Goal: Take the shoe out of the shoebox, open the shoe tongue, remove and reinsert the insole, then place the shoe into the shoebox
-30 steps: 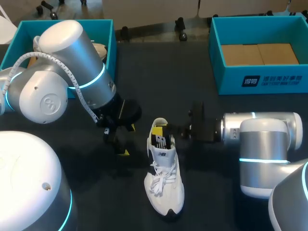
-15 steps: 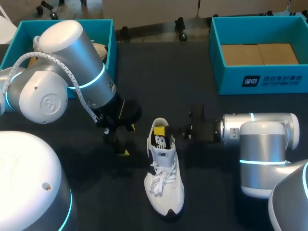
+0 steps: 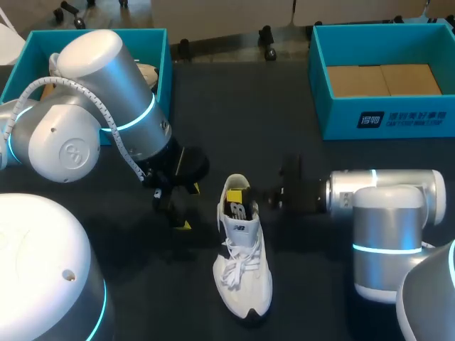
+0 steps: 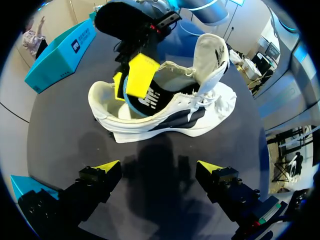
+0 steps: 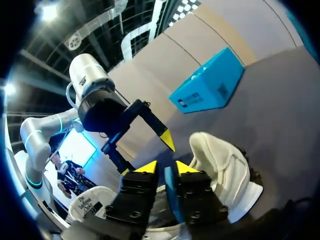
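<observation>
Left jaws wide, right jaws slightly open at insole

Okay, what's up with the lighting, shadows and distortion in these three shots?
Head view: the right end effector is hard to make out, dark against the dark table. Left wrist view: fisheye curves the table edge, and a soft shadow lies between the left end effector and the white shoe. Right wrist view: same fisheye warp; the shoe looks bulged.
</observation>
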You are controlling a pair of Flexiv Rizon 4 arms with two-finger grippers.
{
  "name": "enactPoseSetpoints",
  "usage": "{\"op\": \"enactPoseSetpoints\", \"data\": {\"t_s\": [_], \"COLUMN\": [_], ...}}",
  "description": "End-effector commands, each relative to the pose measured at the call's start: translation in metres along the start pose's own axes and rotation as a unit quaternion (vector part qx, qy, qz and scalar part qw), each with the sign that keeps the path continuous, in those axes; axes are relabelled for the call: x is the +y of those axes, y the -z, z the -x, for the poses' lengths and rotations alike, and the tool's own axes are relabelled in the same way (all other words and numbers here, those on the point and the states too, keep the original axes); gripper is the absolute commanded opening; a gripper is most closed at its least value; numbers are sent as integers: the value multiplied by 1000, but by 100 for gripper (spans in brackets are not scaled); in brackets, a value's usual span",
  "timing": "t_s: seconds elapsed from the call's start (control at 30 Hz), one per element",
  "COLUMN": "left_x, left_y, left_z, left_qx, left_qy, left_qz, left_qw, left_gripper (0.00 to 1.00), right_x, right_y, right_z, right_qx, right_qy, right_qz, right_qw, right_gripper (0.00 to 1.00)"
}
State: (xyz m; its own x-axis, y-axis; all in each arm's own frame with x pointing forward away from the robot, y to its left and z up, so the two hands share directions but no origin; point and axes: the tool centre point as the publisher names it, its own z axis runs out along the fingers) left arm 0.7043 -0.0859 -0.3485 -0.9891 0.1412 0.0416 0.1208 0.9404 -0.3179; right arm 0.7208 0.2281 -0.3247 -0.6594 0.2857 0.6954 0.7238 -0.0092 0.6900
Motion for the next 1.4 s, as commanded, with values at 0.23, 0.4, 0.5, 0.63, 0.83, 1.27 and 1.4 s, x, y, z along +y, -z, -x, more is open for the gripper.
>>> {"op": "enactPoseSetpoints", "data": {"t_s": [0.23,0.4,0.5,0.63,0.83,1.27,1.4], "left_x": [1,1,1,1,1,1,1], "left_y": [1,1,1,1,1,1,1], "left_z": [-1,-1,-1,-1,-1,-1,-1], "left_qx": [-1,-1,-1,-1,-1,-1,-1], "left_qy": [0,0,0,0,0,0,0], "left_qz": [0,0,0,0,0,0,0], "left_qw": [1000,1000,1000,1000,1000,1000,1000], "left_gripper": [100,100,100,100,100,100,100], "right_x": [27,40,45,52,59,72,76], "right_y": [20,33,39,46,60,93,99], "right_z": [-12,-16,-19,-22,-20,-21,-24], "right_qx": [-28,-36,-38,-32,-24,-53,-89], "right_qy": [11,13,13,-4,-55,-155,-180], "right_qz": [-22,-38,-52,-79,-118,-195,-207], "right_qw": [999,999,998,996,991,967,957], "right_gripper": [100,100,100,100,100,100,100]}}
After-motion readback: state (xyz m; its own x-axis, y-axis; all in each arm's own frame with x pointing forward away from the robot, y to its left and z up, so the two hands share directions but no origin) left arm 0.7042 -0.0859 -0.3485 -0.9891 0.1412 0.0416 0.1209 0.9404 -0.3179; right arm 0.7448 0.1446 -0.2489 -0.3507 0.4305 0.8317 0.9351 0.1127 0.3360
